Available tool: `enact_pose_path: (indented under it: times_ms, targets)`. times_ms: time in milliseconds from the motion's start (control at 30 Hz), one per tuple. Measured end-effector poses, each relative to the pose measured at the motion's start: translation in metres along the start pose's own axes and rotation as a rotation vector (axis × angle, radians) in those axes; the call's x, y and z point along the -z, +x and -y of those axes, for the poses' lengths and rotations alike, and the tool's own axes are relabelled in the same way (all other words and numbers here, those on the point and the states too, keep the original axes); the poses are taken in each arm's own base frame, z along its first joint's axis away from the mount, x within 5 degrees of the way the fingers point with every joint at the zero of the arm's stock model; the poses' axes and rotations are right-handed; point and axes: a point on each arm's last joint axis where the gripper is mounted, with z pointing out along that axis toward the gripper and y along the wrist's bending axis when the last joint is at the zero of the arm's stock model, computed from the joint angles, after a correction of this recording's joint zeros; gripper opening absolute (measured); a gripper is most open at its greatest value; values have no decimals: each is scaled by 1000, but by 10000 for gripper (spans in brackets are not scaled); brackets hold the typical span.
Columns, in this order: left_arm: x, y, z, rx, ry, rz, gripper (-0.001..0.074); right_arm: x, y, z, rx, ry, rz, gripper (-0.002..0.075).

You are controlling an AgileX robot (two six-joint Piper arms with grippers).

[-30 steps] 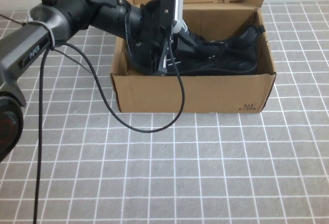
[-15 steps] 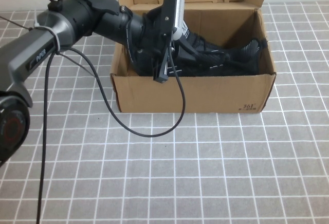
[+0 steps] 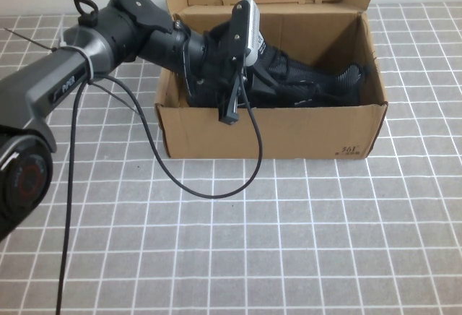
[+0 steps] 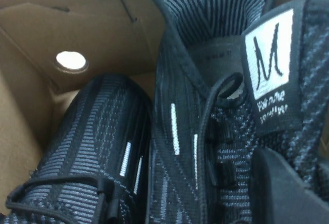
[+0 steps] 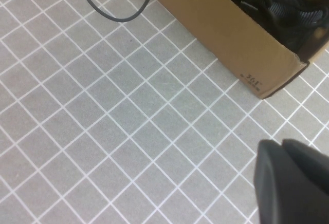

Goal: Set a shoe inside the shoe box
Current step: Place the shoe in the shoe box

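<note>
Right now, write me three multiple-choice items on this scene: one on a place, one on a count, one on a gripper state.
1. Where is the black knit sneaker with the white tongue label?
A. On the tiles in front of the box
B. Inside the brown cardboard shoe box
C. Balanced on the raised lid flap

2. How many black sneakers lie in the box?
A. One
B. Two
C. Three

3. How is the left gripper?
A. Shut on the sneaker inside the box
B. Wide open above the floor
C. Parked away from the box

Key: B, since the high view shows the sneaker below the box walls. B, since the left wrist view shows its twin sneaker beside it. A, since a finger presses on the sneaker's upper by the tongue. The right gripper is shut over bare tiles, in front of the box.
</note>
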Motion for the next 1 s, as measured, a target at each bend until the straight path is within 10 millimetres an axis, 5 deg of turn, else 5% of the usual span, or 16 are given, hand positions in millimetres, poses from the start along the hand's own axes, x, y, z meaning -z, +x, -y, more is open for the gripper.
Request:
enact_pose_path:
  times_ms: [100, 333, 567, 733, 900, 1000]
  targets:
    - [0, 0, 0, 11, 1, 0, 67, 0, 0, 0, 0, 0, 0, -16]
    - [5, -6, -2, 57, -20, 8, 395, 0, 0, 0, 0, -1, 0, -16]
    - [41, -44, -7, 82, -102, 30, 464, 0, 0, 0, 0, -1, 1, -16]
    - [80, -76, -7, 280, -169, 70, 426, 0, -1, -1, -5, -11, 8, -16]
    - [112, -105, -2, 415, -211, 108, 142, 0, -1, -1, -5, -9, 13, -16]
    - [128, -118, 3, 439, -228, 108, 41, 0, -2, -1, -7, -9, 22, -16]
